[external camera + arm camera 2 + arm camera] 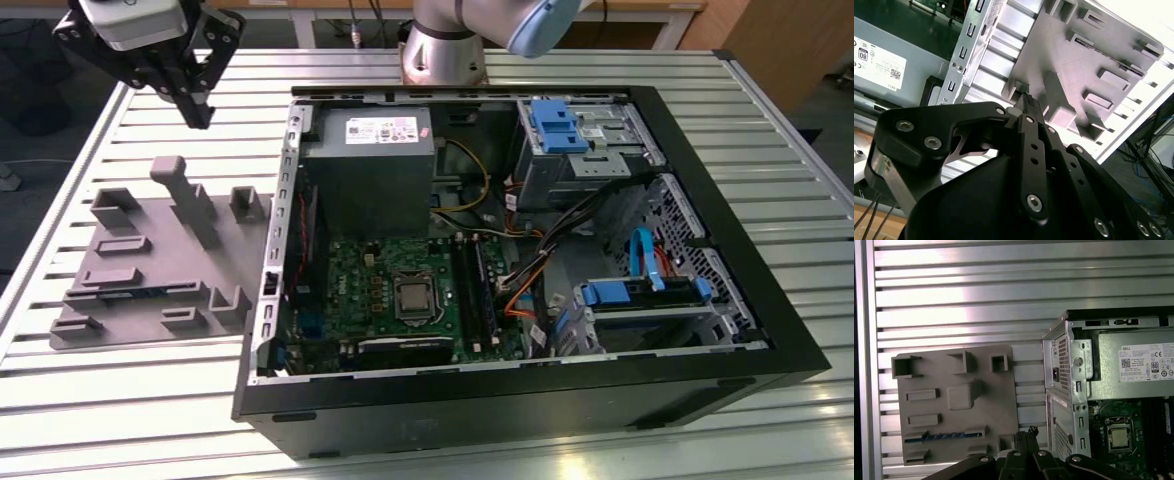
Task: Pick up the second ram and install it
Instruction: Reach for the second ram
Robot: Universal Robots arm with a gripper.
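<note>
We count one second ram (pixel 938 436), a thin blue-green strip seated in a groove of the one grey holder plate (pixel 954 370), near that plate's edge. The single gripper (pixel 200 118) hangs above the plate, well apart from the ram, its jaws clenched on nothing. We judge the ram light, stiff and fragile, best pinched across its flat faces at mid-length, clear of its contacts.
</note>
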